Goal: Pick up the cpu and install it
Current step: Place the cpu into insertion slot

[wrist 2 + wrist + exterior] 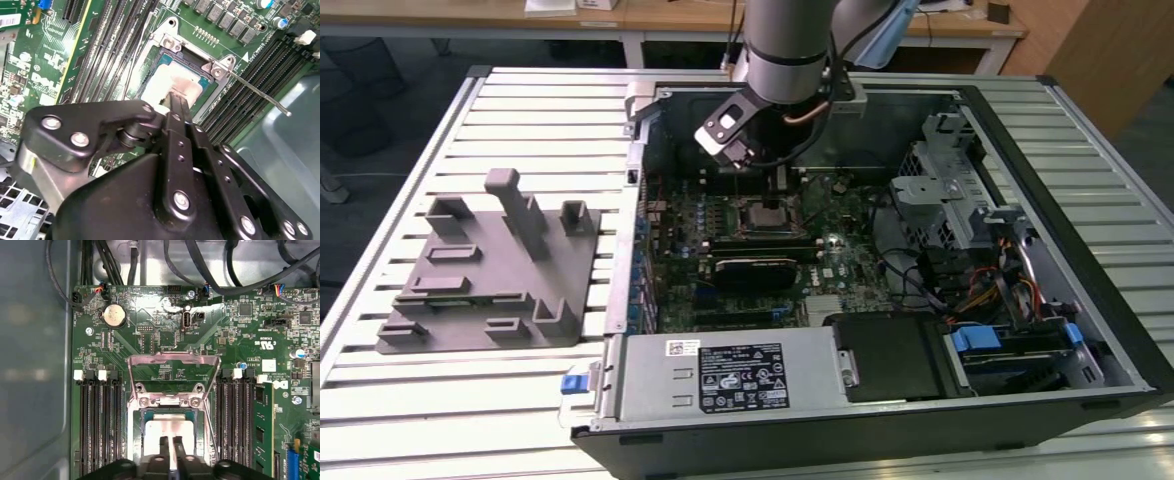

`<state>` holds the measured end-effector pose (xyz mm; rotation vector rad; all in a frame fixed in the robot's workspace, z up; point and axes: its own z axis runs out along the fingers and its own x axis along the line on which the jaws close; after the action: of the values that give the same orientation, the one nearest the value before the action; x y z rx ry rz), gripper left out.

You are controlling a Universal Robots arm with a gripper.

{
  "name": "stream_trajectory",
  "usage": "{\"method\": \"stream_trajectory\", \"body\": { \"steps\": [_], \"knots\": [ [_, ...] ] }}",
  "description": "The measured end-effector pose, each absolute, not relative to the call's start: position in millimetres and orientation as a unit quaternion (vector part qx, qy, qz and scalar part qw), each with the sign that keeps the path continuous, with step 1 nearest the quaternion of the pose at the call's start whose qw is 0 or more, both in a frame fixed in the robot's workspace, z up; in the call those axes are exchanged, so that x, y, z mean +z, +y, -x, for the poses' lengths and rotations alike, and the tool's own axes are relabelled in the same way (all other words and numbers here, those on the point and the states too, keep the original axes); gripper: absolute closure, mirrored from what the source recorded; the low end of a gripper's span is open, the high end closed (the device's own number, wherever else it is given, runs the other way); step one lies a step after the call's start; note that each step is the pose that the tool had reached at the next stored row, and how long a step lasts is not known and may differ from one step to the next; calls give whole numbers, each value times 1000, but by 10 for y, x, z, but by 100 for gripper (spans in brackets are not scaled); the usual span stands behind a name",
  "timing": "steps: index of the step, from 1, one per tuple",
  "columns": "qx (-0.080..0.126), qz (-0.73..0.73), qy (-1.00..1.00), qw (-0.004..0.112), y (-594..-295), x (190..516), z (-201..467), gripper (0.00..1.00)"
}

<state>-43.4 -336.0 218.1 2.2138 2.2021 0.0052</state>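
The cpu [167, 426], a flat square chip with a silvery-white top, lies flat in the motherboard socket [140, 437] inside the open computer case [961, 95]. In the second wrist view the cpu [165, 80] sits within the metal socket frame [170, 42]. My gripper [170, 444] stands straight over it with its two black fingers drawn together, a thin slit between them. The fingertips touch or hover just above the chip's top, and I cannot tell which. Seen in the exterior view, the gripper [774, 195] reaches down into the case over the socket.
The socket's load plate [174, 360] is swung open and its lever [260, 93] sticks out sideways. Memory slots [97, 425] flank the socket, and a card [264, 425] stands nearby. A grey fixture block [487, 270] sits on the slatted table at the exterior view's left. A drive cage [941, 190] and cables crowd the case's other side.
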Motion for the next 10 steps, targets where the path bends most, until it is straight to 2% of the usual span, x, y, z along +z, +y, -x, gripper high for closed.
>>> {"method": "stream_trajectory", "body": {
  "steps": [1,2,3,10],
  "knots": [
    [2,-709,705,10,-3360,2192,434,83],
    [2,-709,705,10,-3360,2202,434,89],
    [2,-709,705,10,-3360,2213,434,89],
    [2,-709,705,10,-3360,2274,434,89]
  ]
}}
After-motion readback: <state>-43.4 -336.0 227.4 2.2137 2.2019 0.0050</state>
